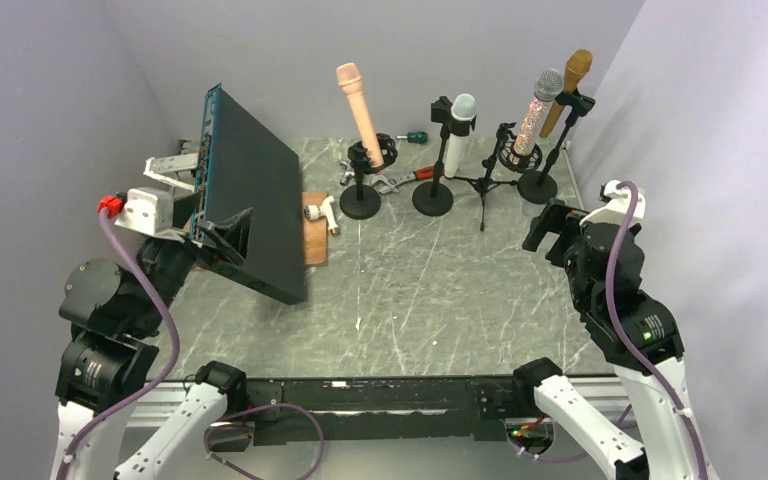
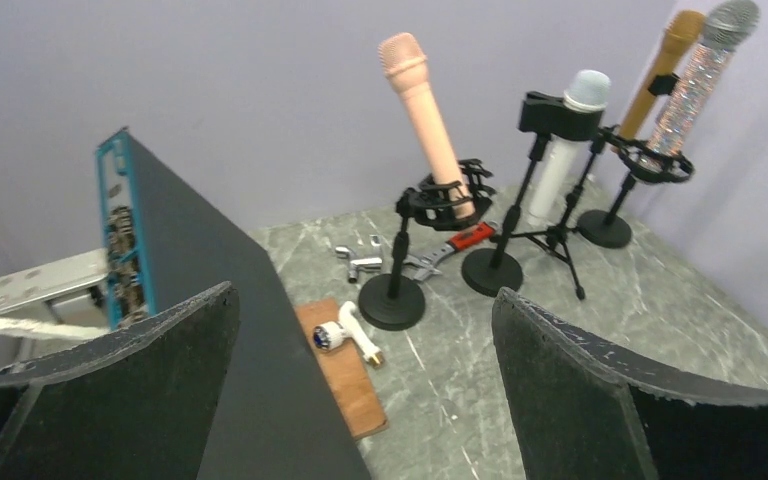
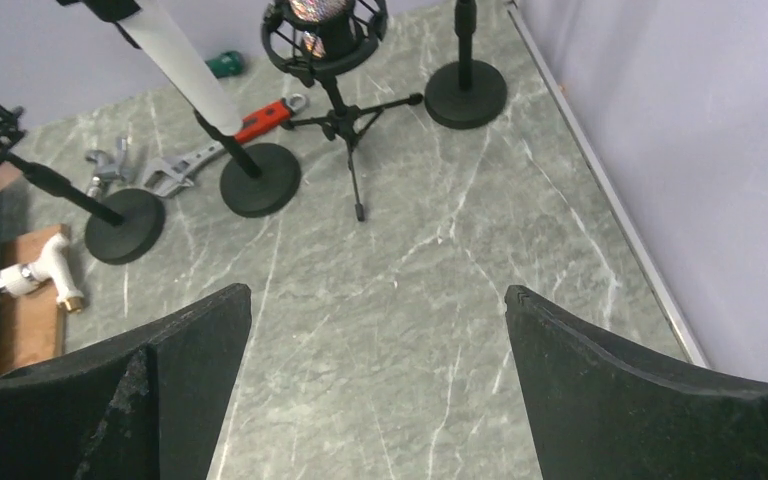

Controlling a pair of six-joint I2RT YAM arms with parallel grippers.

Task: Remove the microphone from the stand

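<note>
Right gripper (image 3: 375,300) gapes wide and empty over the marble table (image 3: 440,330); left gripper (image 2: 365,295), equally wide and empty, hangs beside a tilted black panel (image 2: 220,330). Ahead of the right one come the white microphone (image 3: 185,60) on its round-footed stand (image 3: 258,180), then the glitter microphone (image 1: 535,115), and farthest the tan microphone (image 1: 570,85). A pink microphone (image 2: 425,120) rises ahead of the left. Which one is meant I cannot tell. Best, I judge, to grasp the exposed body and draw along the microphone's own axis, keeping the stand from tipping. No writing is legible.
</note>
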